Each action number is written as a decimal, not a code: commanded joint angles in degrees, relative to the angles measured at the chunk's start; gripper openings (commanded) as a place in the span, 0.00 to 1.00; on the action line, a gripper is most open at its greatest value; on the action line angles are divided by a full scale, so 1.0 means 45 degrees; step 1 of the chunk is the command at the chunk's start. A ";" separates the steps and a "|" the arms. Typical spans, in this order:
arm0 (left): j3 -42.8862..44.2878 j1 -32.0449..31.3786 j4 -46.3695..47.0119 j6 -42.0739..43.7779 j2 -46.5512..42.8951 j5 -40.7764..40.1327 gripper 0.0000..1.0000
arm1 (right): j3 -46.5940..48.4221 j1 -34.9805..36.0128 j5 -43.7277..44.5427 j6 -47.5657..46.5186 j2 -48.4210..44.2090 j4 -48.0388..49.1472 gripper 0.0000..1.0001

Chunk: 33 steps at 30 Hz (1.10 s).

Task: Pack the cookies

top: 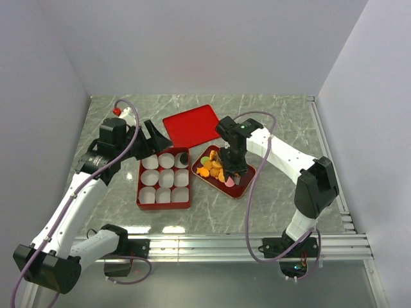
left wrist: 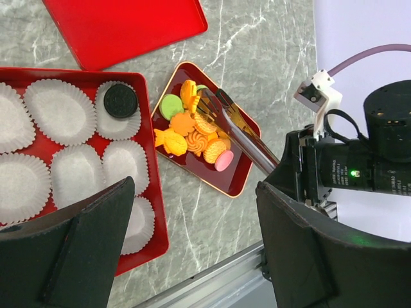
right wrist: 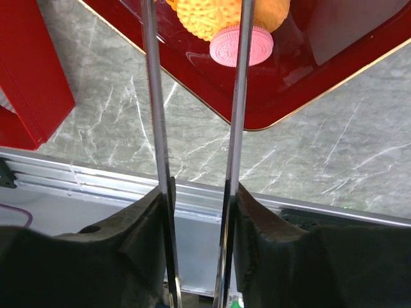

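Left to right on the grey marbled table (top: 282, 122): a red box (top: 164, 206) of pleated white paper cups (top: 164, 178) with one black cookie (top: 183, 156) in its far right cup, a flat red lid (top: 191, 125) beyond it, and a small glossy red tray (top: 247, 176) heaped with the other cookies (top: 212, 168), orange, green and pink. The left gripper (left wrist: 196, 192) hangs over the box, black fingers (left wrist: 83, 250) spread wide and empty. The right gripper (right wrist: 198, 205), bent down over the tray, pinches thin metal tongs (right wrist: 155, 96) reaching into the heap.
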 commanded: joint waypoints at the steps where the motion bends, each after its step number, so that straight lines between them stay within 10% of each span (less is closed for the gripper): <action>1: 0.0166 -0.0032 0.0229 0.0361 -0.0022 -0.0218 0.82 | 0.0677 -0.0173 0.0054 -0.0188 0.0083 -0.0150 0.40; 17: 0.0790 -0.0013 0.0249 0.0577 -0.0275 -0.1233 0.84 | 0.5342 0.0079 -0.0606 -0.0285 0.0415 -0.1927 0.34; 25: 0.0111 -0.0013 0.1124 0.0186 -0.2402 -0.5836 0.99 | 0.8370 0.1759 -0.1254 -0.0578 0.2152 -0.2356 0.34; 33: -0.1514 -0.0013 0.2242 0.0342 -0.5061 -0.6664 1.00 | 0.8959 0.2951 -0.1430 -0.0735 0.3363 -0.2221 0.35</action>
